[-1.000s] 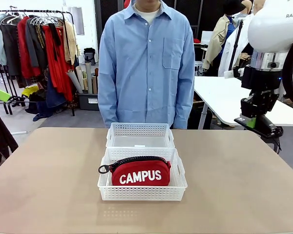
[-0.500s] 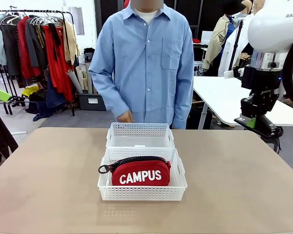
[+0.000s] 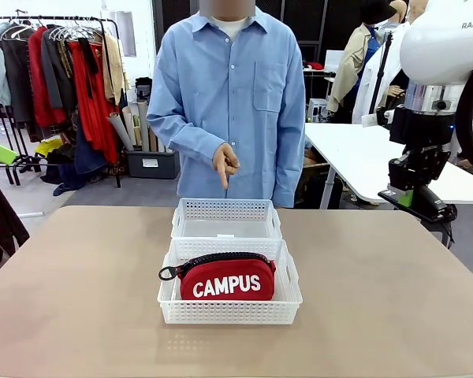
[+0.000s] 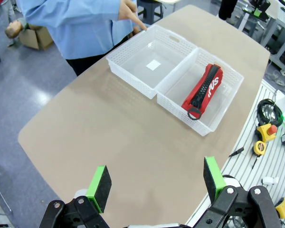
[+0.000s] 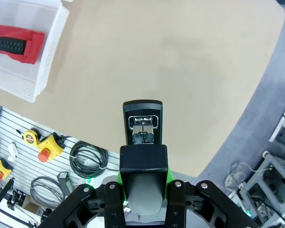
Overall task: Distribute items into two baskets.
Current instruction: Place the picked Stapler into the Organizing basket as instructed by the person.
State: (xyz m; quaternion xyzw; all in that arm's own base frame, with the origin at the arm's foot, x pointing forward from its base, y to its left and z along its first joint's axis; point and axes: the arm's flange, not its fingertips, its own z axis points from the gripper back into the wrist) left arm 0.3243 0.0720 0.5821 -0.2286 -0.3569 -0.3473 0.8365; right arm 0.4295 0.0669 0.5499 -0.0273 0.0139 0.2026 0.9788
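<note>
A red "CAMPUS" pouch lies in the near white basket. The far basket behind it holds nothing; a person's hand points a finger down above it. High at the right, off the table's edge, my right gripper is shut on the small black stapler, which sticks out beyond the jaws in the right wrist view. My left gripper hangs open high above the table; its view shows the pouch in its basket, the bare basket and the pointing hand.
The tan table has free room on both sides of the baskets. A person in a blue shirt stands at the far edge. A rack with cables and tools lies below the table's near edge.
The person's hand has come up from their side and now points down over the far basket. Both arms, the pouch and the baskets have stayed still.
</note>
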